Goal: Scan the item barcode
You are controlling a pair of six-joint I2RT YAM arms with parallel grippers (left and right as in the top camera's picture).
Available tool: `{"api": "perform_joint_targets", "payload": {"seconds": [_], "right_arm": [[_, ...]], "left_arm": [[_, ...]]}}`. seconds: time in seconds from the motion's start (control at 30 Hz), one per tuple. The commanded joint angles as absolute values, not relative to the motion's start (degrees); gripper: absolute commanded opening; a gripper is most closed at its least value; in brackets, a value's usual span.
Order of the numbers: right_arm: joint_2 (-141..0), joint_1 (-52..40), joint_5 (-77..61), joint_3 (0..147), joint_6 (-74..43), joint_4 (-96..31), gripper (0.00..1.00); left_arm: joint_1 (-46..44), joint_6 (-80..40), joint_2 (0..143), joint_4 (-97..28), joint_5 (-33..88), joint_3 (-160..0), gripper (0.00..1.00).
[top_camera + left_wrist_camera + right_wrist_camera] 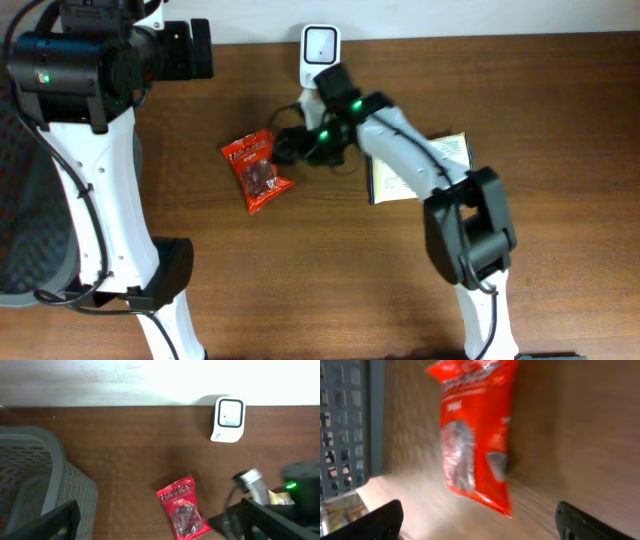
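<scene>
You have a dark wood-grain table (560, 90) with a white wall along its far edge. The red snack packet (258, 172) lies flat left of the table's middle, its long axis running far-to-near and its printed-name end tipped toward the far left corner. Your right gripper (479, 519) hangs beside it spread wide and empty, and the left gripper (200, 48), by the far edge, is just as wide.

A red snack packet (475, 435) lies flat on the brown wooden surface (570, 420), its print blurred, with a greyish patch on its face. The right pincer (482, 522) hangs near it, its two dark fingertips (382, 520) spread wide, neither touching the packet. A grey lattice basket (345, 425) stands near the packet, a strip of bare wood between them.
</scene>
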State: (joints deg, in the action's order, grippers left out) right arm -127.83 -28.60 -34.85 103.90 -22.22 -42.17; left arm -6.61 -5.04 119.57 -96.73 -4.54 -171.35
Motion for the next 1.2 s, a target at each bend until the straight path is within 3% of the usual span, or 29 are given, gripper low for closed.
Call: {"api": "perform_joint_targets", "payload": {"seconds": [0.0, 0.17, 0.2, 0.27, 0.33, 0.37, 0.4, 0.43, 0.6, 0.73, 0.8, 0.87, 1.07, 1.1, 1.17], "right_arm": [[-128.2, -32.4, -34.9, 98.4, -31.6, -33.0, 0.89], [-129.7, -35.6, -23.0, 96.6, -35.4, -32.1, 0.87], [-130.3, -35.6, -22.6, 96.6, -35.4, -32.1, 0.83], [-131.5, -35.7, -22.5, 96.6, -35.5, -32.1, 0.62], [-131.8, -35.7, -22.9, 96.6, -35.4, -32.1, 0.58], [-131.8, -35.5, -23.9, 96.6, -35.4, -32.1, 0.30], [-131.5, -34.8, -23.9, 96.7, -35.4, -32.5, 0.11], [-131.0, -33.9, -23.9, 96.7, -35.3, -32.9, 0.04], [-119.2, -26.0, -19.1, 96.8, -27.2, -40.0, 0.04], [-107.8, -27.4, 20.7, 96.8, -24.2, -50.8, 0.04], [-109.1, -30.7, 41.5, 96.7, -24.2, -54.1, 0.04], [-113.0, -33.1, 51.6, 96.6, -24.2, -54.2, 0.04], [-129.1, -44.0, 54.3, 96.6, -19.9, -51.6, 0.06], [-129.7, -47.0, 54.3, 96.6, -19.9, -50.7, 0.18], [-129.7, -51.8, 54.2, 96.7, -19.9, -49.3, 0.62]], "left_arm": [[-6.5, -5.1, 119.0, -96.7, -4.8, -171.7, 0.99], [-6.5, -5.1, 119.0, -96.7, -4.8, -171.7, 0.99], [-6.5, -5.1, 119.0, -96.7, -4.8, -171.7, 0.99], [-6.5, -5.1, 119.0, -96.7, -4.8, -171.7, 0.99], [-6.5, -5.1, 119.0, -96.7, -4.8, -171.7, 0.99], [-6.5, -5.1, 119.0, -96.7, -4.8, -171.7, 0.99], [-6.5, -5.1, 119.0, -96.7, -4.8, -171.7, 0.99], [-6.5, -5.1, 119.0, -96.7, -4.8, -171.7, 0.99], [-6.5, -5.1, 119.0, -96.7, -4.8, -171.7, 0.99], [-6.5, -5.1, 119.0, -96.7, -4.8, -171.7, 0.99], [-6.5, -5.1, 119.0, -96.7, -4.8, -171.7, 0.99], [-6.5, -5.1, 119.0, -96.7, -4.8, -171.7, 0.99], [-6.5, -5.1, 119.0, -96.7, -4.8, -171.7, 0.99], [-6.5, -5.1, 119.0, -96.7, -4.8, -171.7, 0.99], [-6.5, -5.1, 119.0, -96.7, -4.8, -171.7, 0.99]]}}
